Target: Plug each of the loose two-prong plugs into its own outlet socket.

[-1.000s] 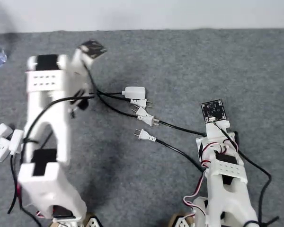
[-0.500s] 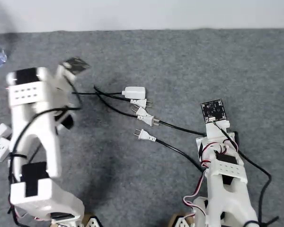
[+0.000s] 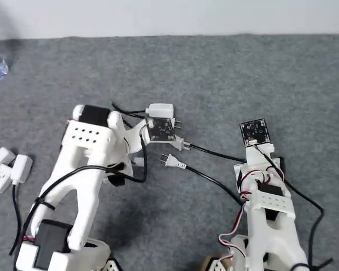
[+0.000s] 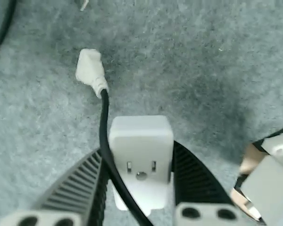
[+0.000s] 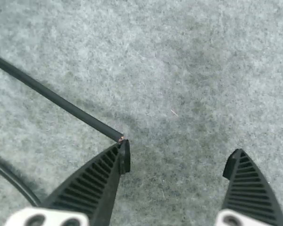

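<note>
White outlet socket (image 4: 140, 141) is sitting gripped in the left end effector (image 4: 139, 151) near a loose plug (image 4: 90, 70); the right end effector (image 5: 179, 157) is hovering released.

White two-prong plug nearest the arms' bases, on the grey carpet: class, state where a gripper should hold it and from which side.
Probably grip the white plug body from above, across its sides: it lies flat, prongs one end, black cable the other.

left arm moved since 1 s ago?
Yes. In the high view the left gripper, shut on an outlet socket, swung right and back toward the arm bases, still left of the loose plugs but closer to them.
</note>
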{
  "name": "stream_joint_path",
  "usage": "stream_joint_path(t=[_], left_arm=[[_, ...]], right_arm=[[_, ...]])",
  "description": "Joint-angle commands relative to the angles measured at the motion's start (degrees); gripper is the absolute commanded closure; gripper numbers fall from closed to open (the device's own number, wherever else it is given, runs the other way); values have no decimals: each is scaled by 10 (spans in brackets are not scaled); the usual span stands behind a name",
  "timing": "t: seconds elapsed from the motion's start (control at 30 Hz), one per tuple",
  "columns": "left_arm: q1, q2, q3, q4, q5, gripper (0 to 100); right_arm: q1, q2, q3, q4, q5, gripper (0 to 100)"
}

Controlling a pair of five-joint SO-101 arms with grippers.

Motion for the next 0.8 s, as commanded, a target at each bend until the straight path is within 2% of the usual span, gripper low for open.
stream_joint_path(t=[0.0, 0.1, 0.2, 0.4, 0.57, 0.67, 0.77], left_arm=[[2, -8, 7, -24, -10, 818], [1, -4, 7, -24, -11, 718], [-15, -8, 6, -24, -16, 666], [-120, -9, 5, 17, -112, 664], [-219, -3, 13, -2, -151, 666], [-224, -10, 32, -11, -143, 666], [-164, -10, 39, 25, -127, 666]], right_arm=[[-5, 0, -4, -15, 6, 685], [-5, 0, -4, -15, 6, 685], [-5, 0, -4, -15, 6, 685], [-6, 0, -4, -15, 6, 685], [-7, 0, -4, -15, 6, 685], [-7, 0, -4, -15, 6, 685], [-7, 0, -4, -15, 6, 685]])
